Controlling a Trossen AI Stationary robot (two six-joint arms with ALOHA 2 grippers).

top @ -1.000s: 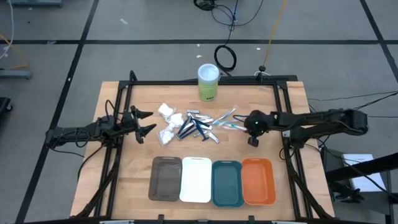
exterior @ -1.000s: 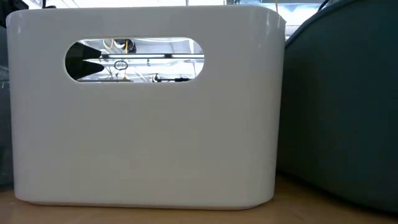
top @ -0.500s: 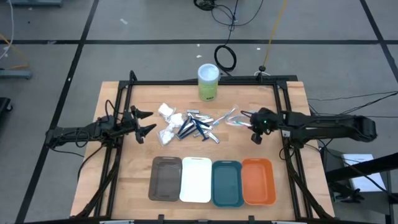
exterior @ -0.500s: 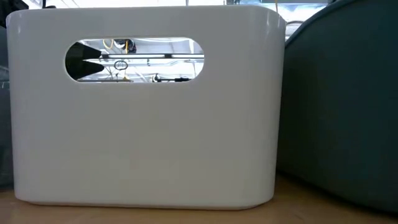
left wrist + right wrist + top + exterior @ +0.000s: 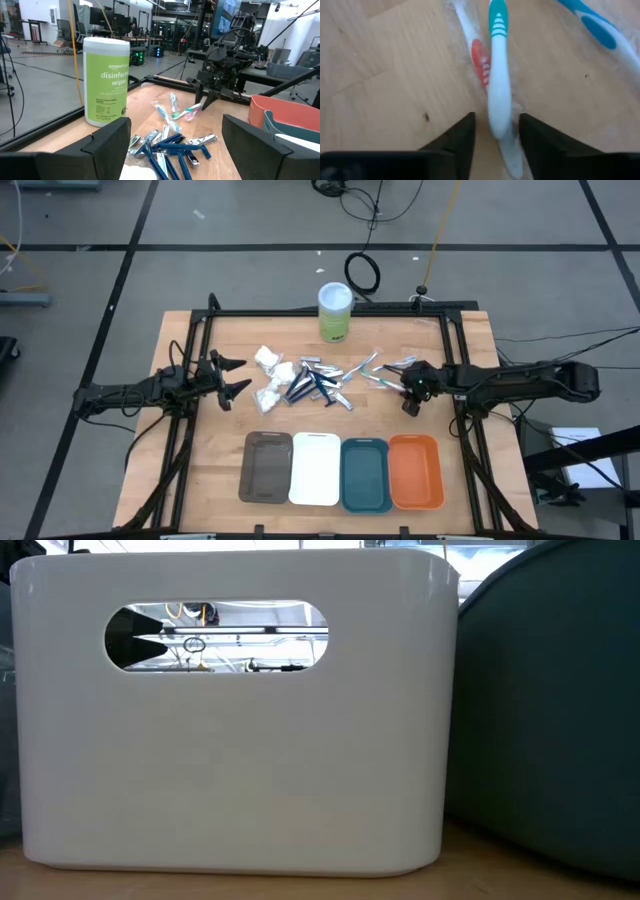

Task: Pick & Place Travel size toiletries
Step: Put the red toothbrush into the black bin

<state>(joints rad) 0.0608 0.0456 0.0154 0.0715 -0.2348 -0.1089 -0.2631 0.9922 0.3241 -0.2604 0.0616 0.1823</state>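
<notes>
The toiletries lie in a loose heap at the table's middle: white wads [image 5: 270, 366], dark blue razors [image 5: 315, 388], small silver tools [image 5: 312, 364] and toothbrushes [image 5: 368, 372]. My right gripper [image 5: 403, 376] points down at the toothbrushes' right end. In its wrist view it [image 5: 497, 145] is open, a finger on either side of the end of a white-and-teal toothbrush [image 5: 498, 90]; no touch shows. That brush lies across a clear-and-red one [image 5: 479, 65]. My left gripper [image 5: 238, 377] waits open, left of the wads.
Four trays stand in a row at the near edge: brown [image 5: 267, 468], white [image 5: 315, 470], teal [image 5: 366, 475], orange [image 5: 415, 472]. A green-and-white wipes canister [image 5: 335, 310] stands at the far edge. The white tray's wall [image 5: 230, 740] fills the low view. A blue-and-white toothbrush [image 5: 592, 27] lies close by.
My right gripper has stayed over the toothbrushes' right end, shifting slightly toward the table's right edge and back, with its wrist tipping. The toothbrushes have shifted and spread apart.
</notes>
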